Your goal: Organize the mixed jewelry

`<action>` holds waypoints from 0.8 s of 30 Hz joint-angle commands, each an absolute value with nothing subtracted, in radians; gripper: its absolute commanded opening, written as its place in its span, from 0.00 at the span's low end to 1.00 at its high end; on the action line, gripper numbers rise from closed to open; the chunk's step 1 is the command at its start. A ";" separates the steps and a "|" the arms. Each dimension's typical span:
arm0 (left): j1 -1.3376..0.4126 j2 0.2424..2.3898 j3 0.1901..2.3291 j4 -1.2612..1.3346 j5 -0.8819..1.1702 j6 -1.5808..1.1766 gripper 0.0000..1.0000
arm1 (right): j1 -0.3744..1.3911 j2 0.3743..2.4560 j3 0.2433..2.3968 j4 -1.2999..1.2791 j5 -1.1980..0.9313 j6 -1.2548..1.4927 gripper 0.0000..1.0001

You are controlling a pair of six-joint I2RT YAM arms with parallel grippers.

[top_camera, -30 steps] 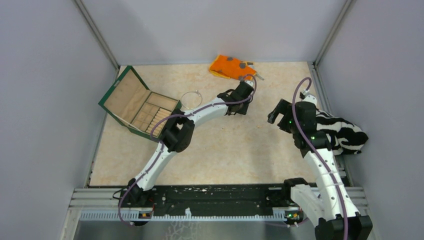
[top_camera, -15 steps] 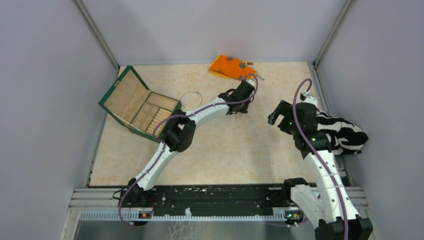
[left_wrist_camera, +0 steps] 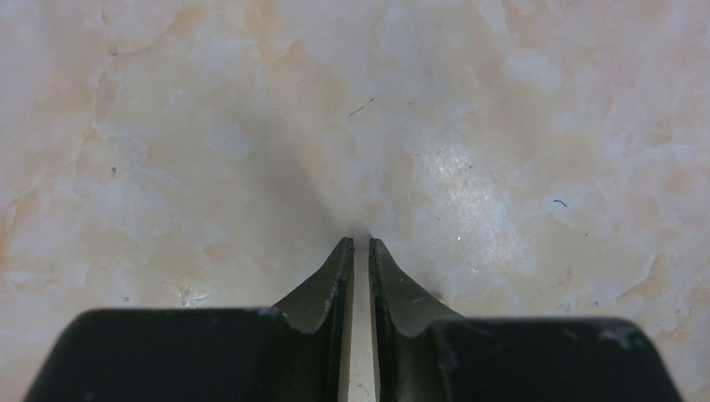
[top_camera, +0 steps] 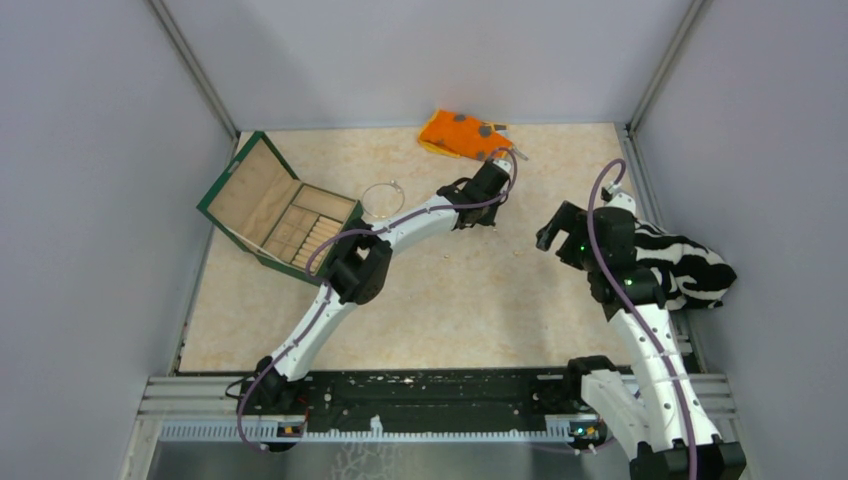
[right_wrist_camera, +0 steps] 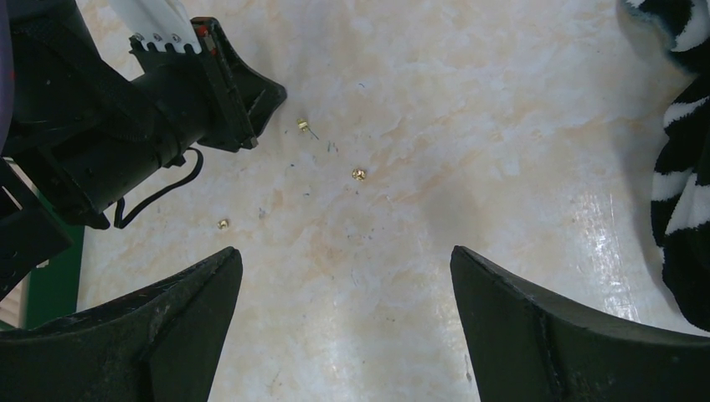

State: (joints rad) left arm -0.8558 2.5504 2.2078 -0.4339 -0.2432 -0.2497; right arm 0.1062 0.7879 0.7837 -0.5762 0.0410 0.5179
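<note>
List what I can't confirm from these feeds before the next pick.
- Left wrist view: whether the left fingers pinch a piece; their close-set tips are blurred against the table.
- Right wrist view: what the three gold pieces are; too small. The striped cloth is cut off by the right edge.
- Top view: what the green box compartments hold; too small, and the left arm overlaps its corner.

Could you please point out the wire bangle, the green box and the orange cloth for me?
wire bangle (top_camera: 383,184): top external view, upper arc of the hoop.
green box (top_camera: 257,190): top external view, inside of the open lid.
orange cloth (top_camera: 455,133): top external view, middle of the fabric.
</note>
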 commanded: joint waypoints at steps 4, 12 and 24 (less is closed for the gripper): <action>-0.859 2.546 2.233 -0.442 -0.230 -0.242 0.25 | 0.100 0.793 0.779 -0.540 0.018 0.526 0.94; -0.859 2.497 2.189 -0.437 -0.163 -0.260 0.33 | 0.100 0.795 0.779 -0.539 0.017 0.524 0.94; -0.874 2.367 2.108 -0.514 -0.190 -0.479 0.40 | 0.100 0.806 0.767 -0.518 0.005 0.523 0.94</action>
State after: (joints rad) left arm -0.8574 2.4229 2.1029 -0.4641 -0.1711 -0.3614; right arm 0.1062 0.7975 0.7719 -0.5667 0.0147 0.5201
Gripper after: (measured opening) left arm 0.389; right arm 0.938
